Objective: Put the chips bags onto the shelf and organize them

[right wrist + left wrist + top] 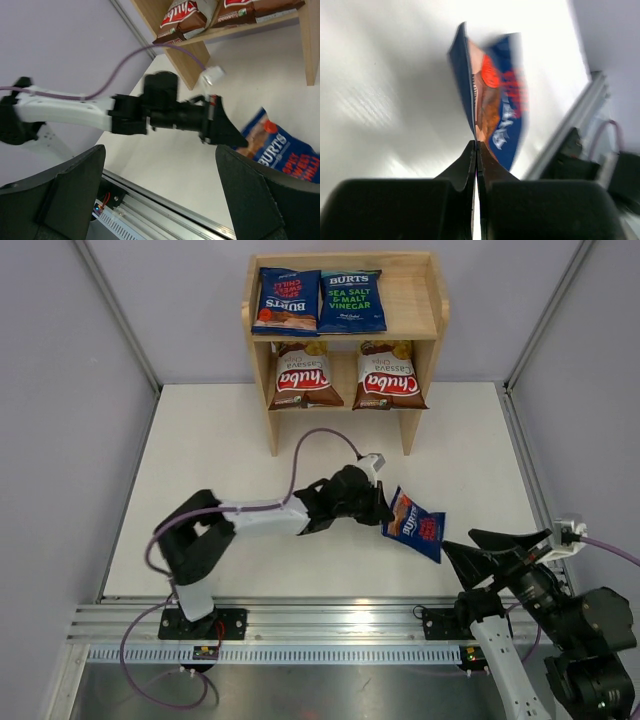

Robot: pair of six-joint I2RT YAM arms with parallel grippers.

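Note:
On the wooden shelf [425, 302], two dark blue Burts chips bags [287, 298] [351, 300] lie on the top tier. Two brown Chuba bags [302, 380] [388, 378] sit on the lower tier. A third blue Burts bag [418, 526] [496, 100] [282, 152] hangs tilted just above the white table. My left gripper [386, 514] [476, 146] is shut on its left edge. My right gripper [478, 552] [160, 150] stands open near the table's front right corner, just right of that bag, with nothing between its fingers.
The white table [200, 480] is bounded by grey walls left, right and behind. An aluminium rail [330, 625] runs along the near edge. The left arm's purple cable [305, 445] loops above the table in front of the shelf.

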